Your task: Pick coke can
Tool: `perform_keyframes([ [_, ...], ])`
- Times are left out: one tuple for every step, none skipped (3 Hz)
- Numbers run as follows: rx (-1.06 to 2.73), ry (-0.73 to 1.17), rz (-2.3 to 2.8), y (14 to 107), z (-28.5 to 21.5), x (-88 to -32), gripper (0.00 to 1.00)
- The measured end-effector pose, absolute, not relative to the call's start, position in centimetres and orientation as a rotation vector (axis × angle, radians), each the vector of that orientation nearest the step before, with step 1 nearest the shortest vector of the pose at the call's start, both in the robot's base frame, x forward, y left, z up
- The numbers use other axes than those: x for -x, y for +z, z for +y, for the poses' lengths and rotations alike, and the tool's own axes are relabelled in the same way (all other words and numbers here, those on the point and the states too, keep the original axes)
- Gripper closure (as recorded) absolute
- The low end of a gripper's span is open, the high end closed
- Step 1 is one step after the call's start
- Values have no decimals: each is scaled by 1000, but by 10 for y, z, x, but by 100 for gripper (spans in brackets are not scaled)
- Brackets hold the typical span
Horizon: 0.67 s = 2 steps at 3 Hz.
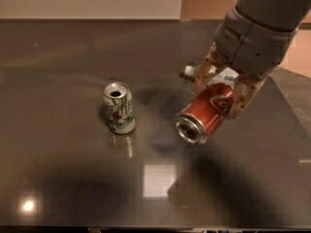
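The red coke can (pixel 206 112) with white script lettering is held tilted on its side, its silver end facing the lower left, lifted above the dark table (pixel 63 178). My gripper (pixel 222 92) is shut on the can's upper part, one finger (pixel 203 74) on its left and one finger (pixel 245 97) on its right. The grey arm comes down from the upper right.
A white can with green and red markings (pixel 119 108) stands upright left of centre. A clear plastic bottle with a white cap (pixel 190 73) lies behind my gripper, mostly hidden. The table's right edge runs near the arm; a bright reflection lies at the front.
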State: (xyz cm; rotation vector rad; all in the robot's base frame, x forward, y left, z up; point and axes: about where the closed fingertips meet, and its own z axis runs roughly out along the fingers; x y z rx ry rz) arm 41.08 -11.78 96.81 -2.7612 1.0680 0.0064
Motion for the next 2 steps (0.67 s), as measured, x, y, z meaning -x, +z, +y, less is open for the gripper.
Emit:
perform_keyframes([
  [2670,-42,1143,996,-110,-427,100],
  [2633,-85,1133,1001,-104,-435,100],
])
